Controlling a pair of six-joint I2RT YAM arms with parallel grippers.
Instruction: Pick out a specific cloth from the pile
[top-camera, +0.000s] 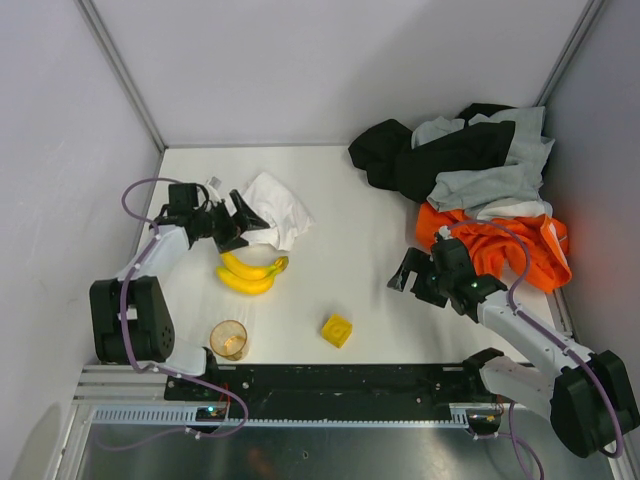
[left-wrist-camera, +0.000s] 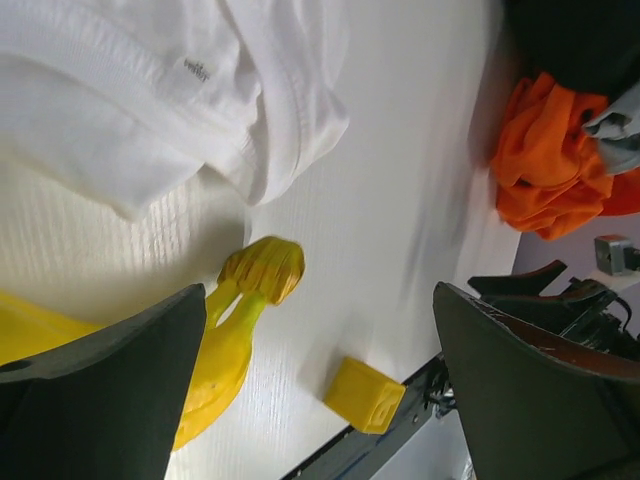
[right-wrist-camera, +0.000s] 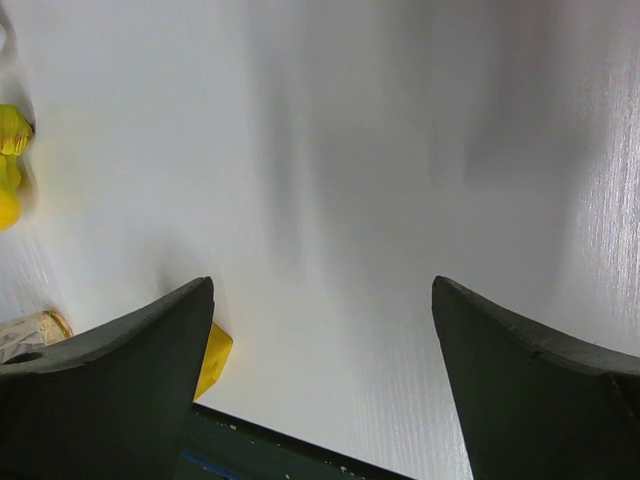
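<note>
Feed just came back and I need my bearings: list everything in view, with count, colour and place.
cloth: 1, white, left of centre, apart from the pile
pile: 1 heap, black, grey and orange, far right corner
bananas: 1 bunch, yellow, beside the cloth's near edge
block: 1, yellow, near centre
cup: 1, amber, near left
table: 1, white
left arm: jaws open, at the cloth's near edge
right arm: jaws open over bare table, beside the pile
</note>
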